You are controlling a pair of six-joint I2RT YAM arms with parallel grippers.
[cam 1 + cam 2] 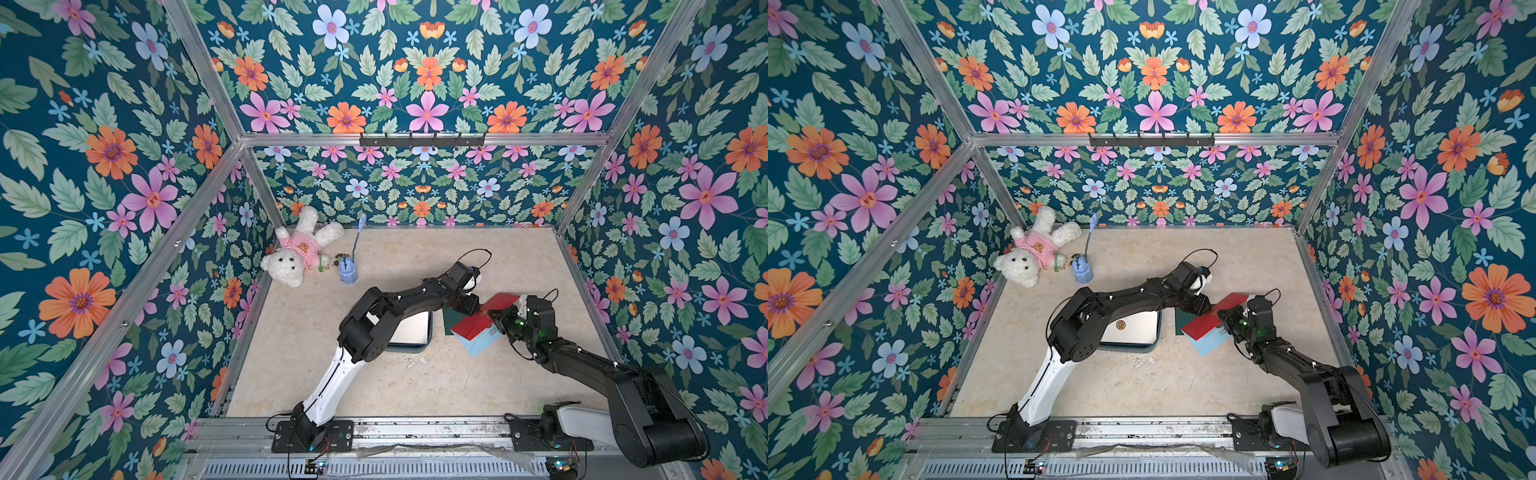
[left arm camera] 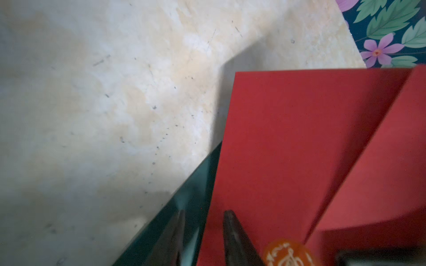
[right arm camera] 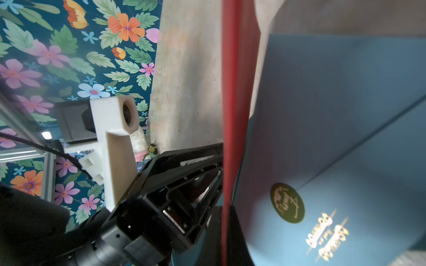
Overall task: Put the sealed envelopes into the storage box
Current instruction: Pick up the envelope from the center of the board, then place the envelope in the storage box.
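Between the closed fingers of your right gripper [image 1: 498, 316] sits one edge of the red envelope [image 1: 478, 320], held tilted over the light-blue envelope [image 1: 482, 345] and the dark green envelope [image 1: 451, 321]. Your left gripper [image 2: 204, 211], at the red one's ten o'clock in a top view, stands parted astride its edge, apparently gripping nothing. You look mid pick-up. Next, carry it toward nine o'clock to the storage box [image 1: 415, 349], where a pale envelope [image 1: 1133, 329] already lies, and lower it flat.
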